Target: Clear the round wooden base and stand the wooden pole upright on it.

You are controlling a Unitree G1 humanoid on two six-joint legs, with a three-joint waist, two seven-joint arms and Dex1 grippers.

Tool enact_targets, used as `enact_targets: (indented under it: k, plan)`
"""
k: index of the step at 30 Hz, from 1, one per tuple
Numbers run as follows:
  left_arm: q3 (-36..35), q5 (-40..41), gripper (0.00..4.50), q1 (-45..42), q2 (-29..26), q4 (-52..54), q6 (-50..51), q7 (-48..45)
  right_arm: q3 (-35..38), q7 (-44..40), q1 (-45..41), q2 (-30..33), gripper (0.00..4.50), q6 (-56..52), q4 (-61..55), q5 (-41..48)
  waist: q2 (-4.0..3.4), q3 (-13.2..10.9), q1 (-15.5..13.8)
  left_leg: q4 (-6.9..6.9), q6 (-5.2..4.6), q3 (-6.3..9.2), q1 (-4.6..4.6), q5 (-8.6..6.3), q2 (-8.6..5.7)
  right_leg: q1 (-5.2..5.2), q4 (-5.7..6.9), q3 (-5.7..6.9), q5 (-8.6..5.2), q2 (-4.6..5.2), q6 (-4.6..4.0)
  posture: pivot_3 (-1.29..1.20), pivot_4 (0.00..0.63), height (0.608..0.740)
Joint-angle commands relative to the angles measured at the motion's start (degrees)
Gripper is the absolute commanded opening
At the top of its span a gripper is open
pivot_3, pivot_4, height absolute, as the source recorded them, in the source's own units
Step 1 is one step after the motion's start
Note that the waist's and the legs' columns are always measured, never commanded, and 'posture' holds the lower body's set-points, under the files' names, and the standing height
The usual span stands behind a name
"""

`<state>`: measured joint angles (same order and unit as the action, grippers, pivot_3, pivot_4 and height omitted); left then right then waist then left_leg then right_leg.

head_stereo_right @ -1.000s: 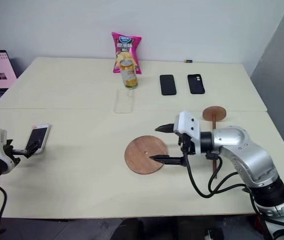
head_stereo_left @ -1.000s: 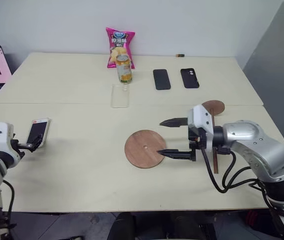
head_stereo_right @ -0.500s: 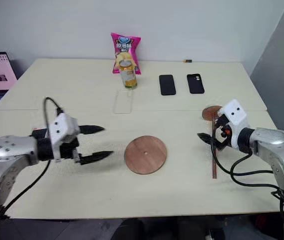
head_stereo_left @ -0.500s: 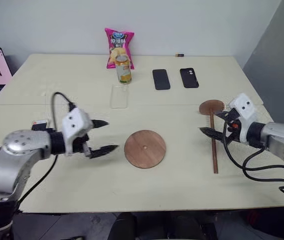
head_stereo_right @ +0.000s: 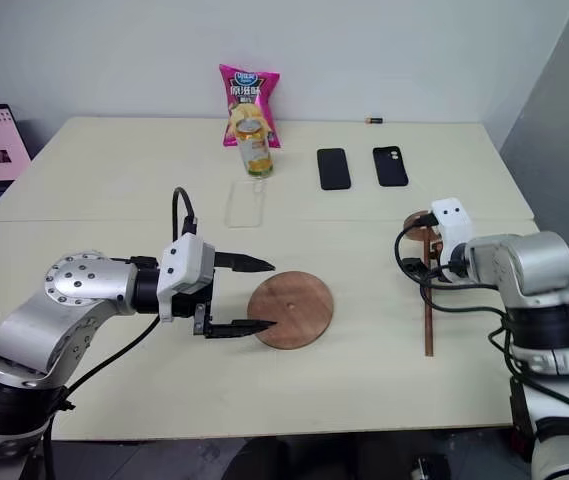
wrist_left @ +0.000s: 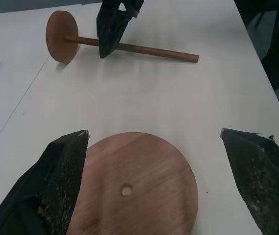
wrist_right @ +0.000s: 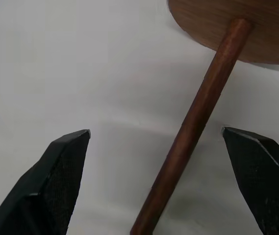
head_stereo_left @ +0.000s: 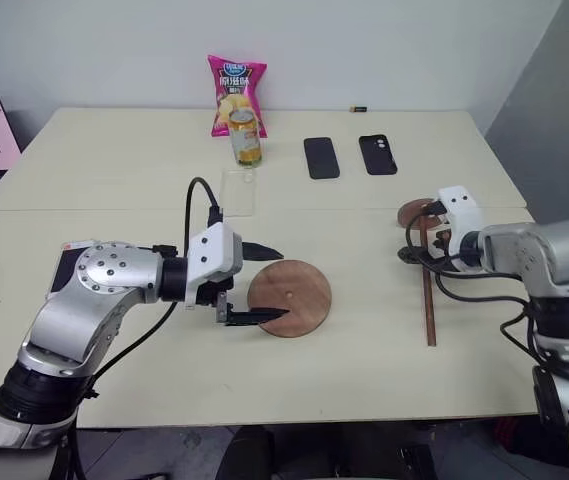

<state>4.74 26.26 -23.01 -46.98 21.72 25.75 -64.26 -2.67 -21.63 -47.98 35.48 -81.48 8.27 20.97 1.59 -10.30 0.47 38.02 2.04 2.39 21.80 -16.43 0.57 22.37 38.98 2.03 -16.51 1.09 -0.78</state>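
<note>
Right claw [wrist_right: 154,181] is wide open over the wooden pole [head_stereo_left: 428,290]; I'd straddle the rod and close near its disc end. Left claw [head_stereo_left: 269,282], open too, waits beside the bare round wooden base [head_stereo_left: 290,297].

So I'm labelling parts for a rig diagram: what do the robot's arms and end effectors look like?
Both arms have rounded silver-grey shells with black joints and loose black cables. Each wrist carries a white boxy housing. The left end effector and right end effector each have two black, tapered, pointed fingers.

No legible text on anything
</note>
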Motion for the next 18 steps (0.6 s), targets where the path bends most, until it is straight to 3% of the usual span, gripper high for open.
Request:
enact_targets:
  k: [1,3,6,13,18]
  plan:
    - [-0.3,-0.4,4.49,-0.1,0.7,2.1,-1.5,0.8,-3.3,-2.2,-5.9,-0.1,4.50,4.8,11.0,-3.2,0.00,0.0,0.0,0.00,0.00,-0.03,0.00,0.00,0.00,0.00,-0.01,-0.02,0.00,0.01,0.00,0.00,0.150,0.740]
    - [-0.2,-0.8,4.49,0.0,1.1,2.2,-1.6,1.0,-4.6,-3.4,-8.2,-0.3,4.50,7.1,16.3,-4.6,0.00,0.0,0.0,0.01,0.00,-0.05,0.00,0.00,-0.01,0.00,-0.01,-0.02,0.00,0.02,0.00,0.00,0.150,0.740]
    - [-0.1,-0.9,4.50,0.4,1.6,3.1,-1.4,1.7,-5.3,-5.2,-12.4,-0.9,4.01,10.3,25.9,-6.5,0.00,0.0,0.0,0.01,-0.01,-0.06,0.00,0.00,-0.01,0.01,0.00,-0.02,0.00,0.02,0.00,0.00,0.150,0.740]
    - [0.1,-0.3,4.50,0.5,3.0,4.0,-1.0,2.6,-4.4,-8.9,-17.8,-2.2,2.43,11.7,35.4,-7.7,-0.01,0.0,0.0,-0.01,-0.01,-0.06,0.00,0.00,0.01,0.02,0.00,-0.03,0.00,0.02,0.00,0.00,0.150,0.740]
    - [0.3,-0.9,4.50,-0.2,3.7,2.7,-1.0,2.9,-2.4,-8.9,-19.3,-3.2,1.06,11.2,37.2,-7.9,-0.01,0.0,0.0,0.00,-0.01,-0.05,0.00,0.00,0.01,0.02,0.03,-0.02,0.01,0.02,-0.01,0.00,0.150,0.740]
